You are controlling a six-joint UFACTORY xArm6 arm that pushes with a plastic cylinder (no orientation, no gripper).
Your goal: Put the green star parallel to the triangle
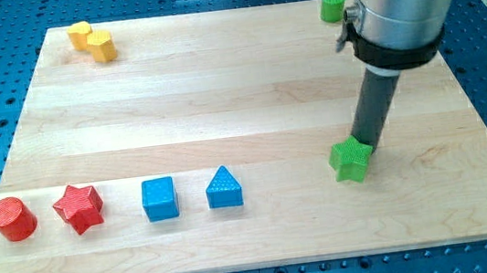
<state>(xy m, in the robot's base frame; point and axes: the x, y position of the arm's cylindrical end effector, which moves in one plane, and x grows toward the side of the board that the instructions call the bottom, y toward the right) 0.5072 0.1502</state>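
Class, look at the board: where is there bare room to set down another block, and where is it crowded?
Bare wood spans the middle, between the yellow blocks at the top left and the bottom row: red cylinder, red star, blue cube, blue triangle. It is crowded on the right, where my tip touches the green star, below the green block.
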